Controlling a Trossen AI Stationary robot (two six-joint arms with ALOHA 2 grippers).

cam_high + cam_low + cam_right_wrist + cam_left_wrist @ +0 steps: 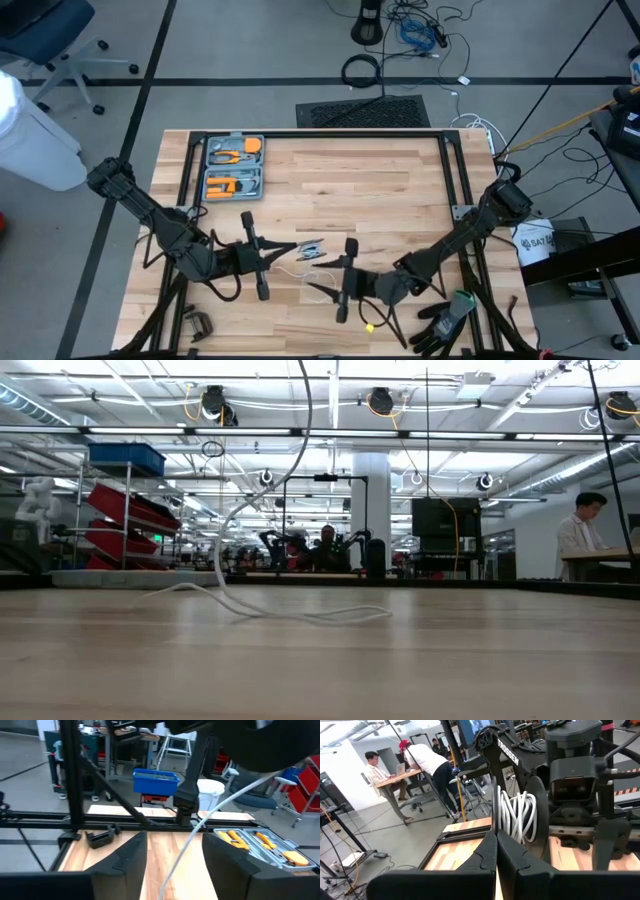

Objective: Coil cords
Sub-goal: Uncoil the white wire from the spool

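The cord's small reel point(312, 250) hangs above the table's middle, with white cord wound on it point(517, 817) beside its dark disc point(538, 827). My left gripper point(298, 249) is shut at the coil's edge. From above, the loose white cord point(222, 560) drops to the table and lies there in a slack line point(320, 616). My right gripper point(320, 290) stands open just near of the reel, pointing toward the table's left. In the right wrist view the cord point(200, 827) runs between its open fingers point(172, 865). I cannot tell whether it touches them. My left gripper pinches the wound coil at its edge point(498, 822) between its two shut fingertips; they hide the exact spot. The fingers come level from the table's left. The reel is lifted clear of the table, its disc on edge, and the free cord hangs slack below.
A grey tool case point(233, 167) with orange tools stands at the far left of the table. A black clamp point(197, 325) lies at the near left. A black glove point(445, 320) lies at the near right. A black frame point(320, 134) rims the table.
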